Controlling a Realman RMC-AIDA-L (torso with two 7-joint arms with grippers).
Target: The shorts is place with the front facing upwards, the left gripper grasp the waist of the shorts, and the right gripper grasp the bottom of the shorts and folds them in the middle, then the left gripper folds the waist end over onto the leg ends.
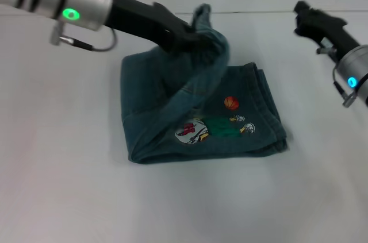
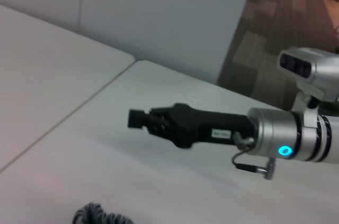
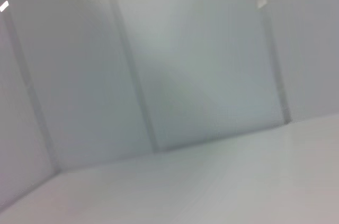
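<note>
I am working over a plain white surface (image 1: 63, 197) with pale wall panels behind it; the left wrist view also shows a strip of brown carpeted floor (image 2: 275, 38) past the far edge.

The shorts (image 1: 230, 128) lie near the middle of the surface in the head view, dark teal, already folded in half lengthwise, with a printed cartoon figure and a small orange ball facing up. One end of them is lifted off the surface and curls up and over toward the rest of the garment.

The left gripper (image 1: 192, 33) reaches in from the upper left of the head view, above the far side of the shorts. Its jaws are pinching that raised end of the fabric, which bunches around the black fingers and drapes down in a twisted band to the flat part below.

The right gripper (image 1: 303, 16) is well apart from the shorts, held above the surface at the far right of the head view. In the left wrist view I see it from the side, black with a silver wrist and a blue light, and its jaws appear pressed together with nothing between them.

The right wrist view shows only wall panels and bare surface.
</note>
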